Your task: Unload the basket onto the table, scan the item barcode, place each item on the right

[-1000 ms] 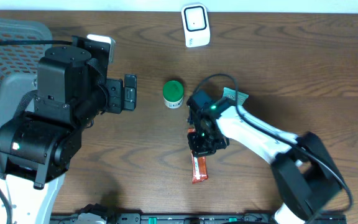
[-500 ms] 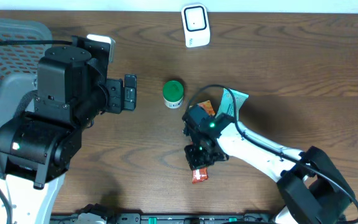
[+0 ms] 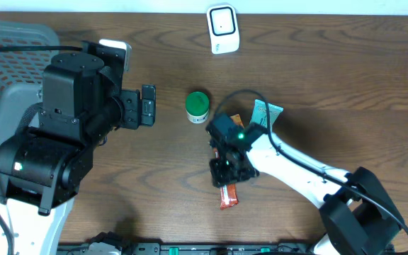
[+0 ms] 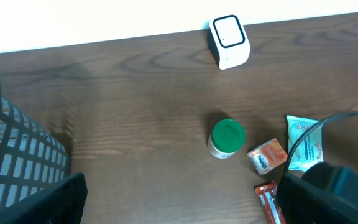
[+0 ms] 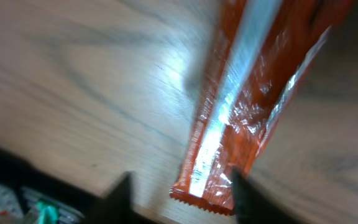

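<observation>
Foil glints nearest the table's (image 3: 346,64) front edge, where a red snack wrapper (image 3: 227,196) with a silver seam lies flat on the brown wood, its long axis running roughly front to back. The right gripper (image 3: 227,172) sits over the wrapper's middle, toward its near end. From the right wrist, its two dark fingers (image 5: 120,191) stand parted on either side of the wrapper's crimped end. One finger is clear of the foil with bare wood between them, and the other is right at the foil's edge, so the jaws are released rather than pinching. The white right arm (image 3: 296,159) stretches away toward the front right corner. Just behind the gripper lie a small orange packet (image 3: 236,122) and, to its right, a teal packet (image 3: 273,110) crossed by a loop of black cable. A green-lidded jar (image 3: 197,103) stands upright a little farther left, near the orange packet but apart from it. Left of the jar, well apart, the left gripper (image 3: 147,105) hangs with its jaws spread wide, holding nothing. A grey mesh basket (image 3: 6,49) fills the left side behind that arm. At the far edge, the white barcode scanner (image 3: 223,28) stands alone, well away from the wrapper.
</observation>
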